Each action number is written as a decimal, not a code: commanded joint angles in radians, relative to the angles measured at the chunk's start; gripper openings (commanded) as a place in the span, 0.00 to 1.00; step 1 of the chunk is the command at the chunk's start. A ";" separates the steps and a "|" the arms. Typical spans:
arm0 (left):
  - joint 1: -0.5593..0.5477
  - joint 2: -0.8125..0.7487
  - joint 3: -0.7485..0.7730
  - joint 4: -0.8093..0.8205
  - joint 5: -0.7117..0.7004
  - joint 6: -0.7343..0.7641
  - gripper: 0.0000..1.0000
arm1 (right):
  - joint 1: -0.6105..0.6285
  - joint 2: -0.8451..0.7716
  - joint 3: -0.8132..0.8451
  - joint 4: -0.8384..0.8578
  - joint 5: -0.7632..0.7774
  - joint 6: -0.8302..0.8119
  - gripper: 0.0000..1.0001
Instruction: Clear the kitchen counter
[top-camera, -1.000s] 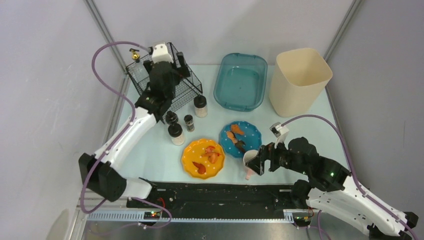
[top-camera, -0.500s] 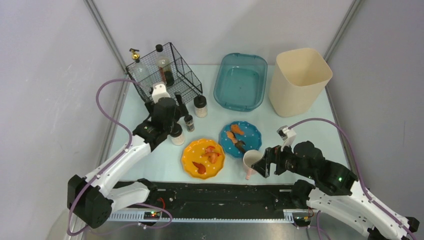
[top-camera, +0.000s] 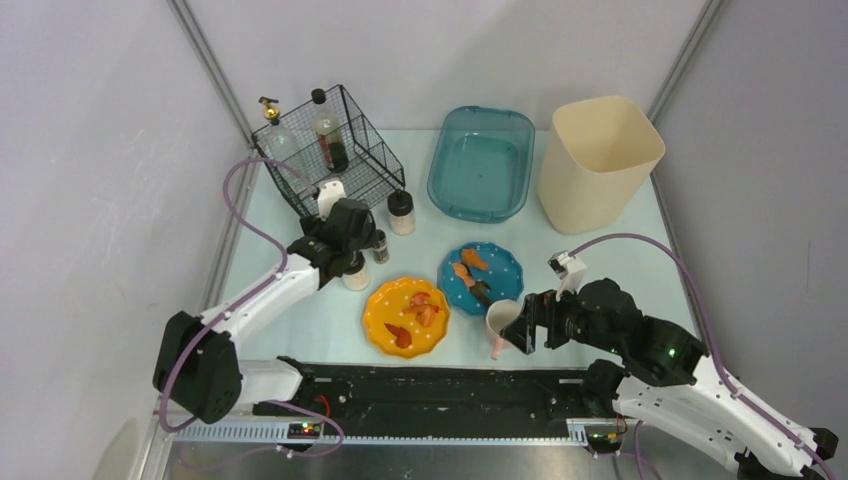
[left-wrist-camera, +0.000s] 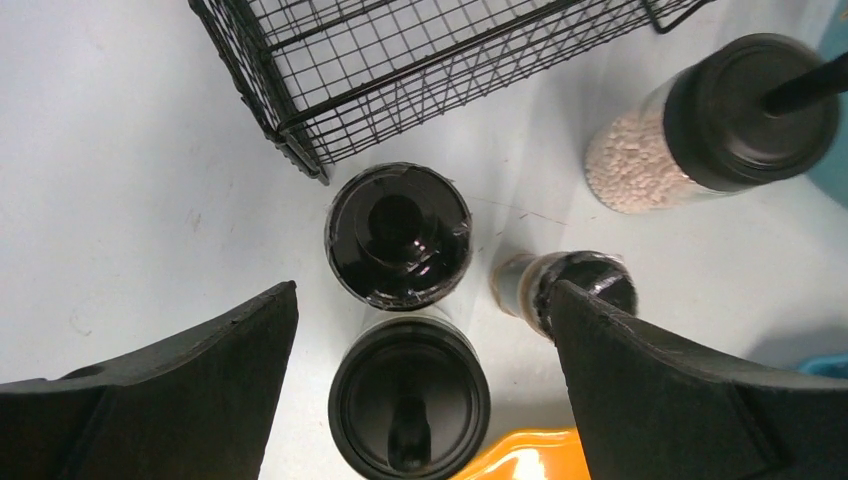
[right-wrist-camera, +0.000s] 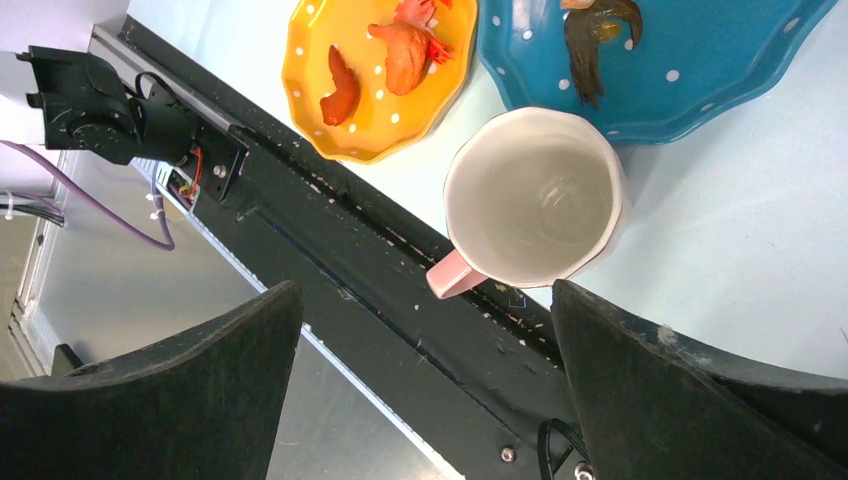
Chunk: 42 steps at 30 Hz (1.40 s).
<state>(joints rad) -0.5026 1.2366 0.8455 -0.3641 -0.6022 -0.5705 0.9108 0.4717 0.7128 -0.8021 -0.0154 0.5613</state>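
Mint-blue and matt, the kitchen counter (top-camera: 540, 250) lies under everything, from the black front rail (top-camera: 430, 385) to the back wall. It is a stiff, fixed board, so I think nobody takes hold of it. One clears it by lifting what stands on it. The surface looks smooth, so I judge that a light jar pushed from the side will slide.

On its left part, just beside the wire basket (left-wrist-camera: 450, 60), stand two black-capped spice jars (left-wrist-camera: 398, 235) close together, and a smaller dark jar (left-wrist-camera: 575, 285) near them. The left gripper (left-wrist-camera: 422, 300) hangs above them, jaws wide apart, with nothing in it. The jars look light, hard and a little slippery. I would take one by its round body under the cap.

Near the front edge a white mug (right-wrist-camera: 530, 195) with a pink handle stands close beside the blue plate (right-wrist-camera: 700, 70), with the orange plate (right-wrist-camera: 400, 125) further left. The right gripper (right-wrist-camera: 425, 290) is spread wide above and to the right of the mug, and neither finger touches it. The mug is probably ceramic, heavier and breakable, so a grip across its wall seems best.
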 joint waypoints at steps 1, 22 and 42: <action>0.037 0.037 0.052 -0.007 0.022 -0.037 1.00 | 0.006 0.002 0.037 0.015 0.002 0.012 0.99; 0.111 0.212 0.142 -0.022 0.093 0.003 0.94 | 0.005 -0.011 0.006 0.018 0.010 0.020 1.00; 0.137 0.139 0.101 -0.034 0.117 0.044 0.10 | 0.005 -0.014 -0.013 0.047 -0.003 0.030 1.00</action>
<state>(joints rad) -0.3733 1.4422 0.9463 -0.3931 -0.4877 -0.5480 0.9108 0.4671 0.7010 -0.7933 -0.0154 0.5762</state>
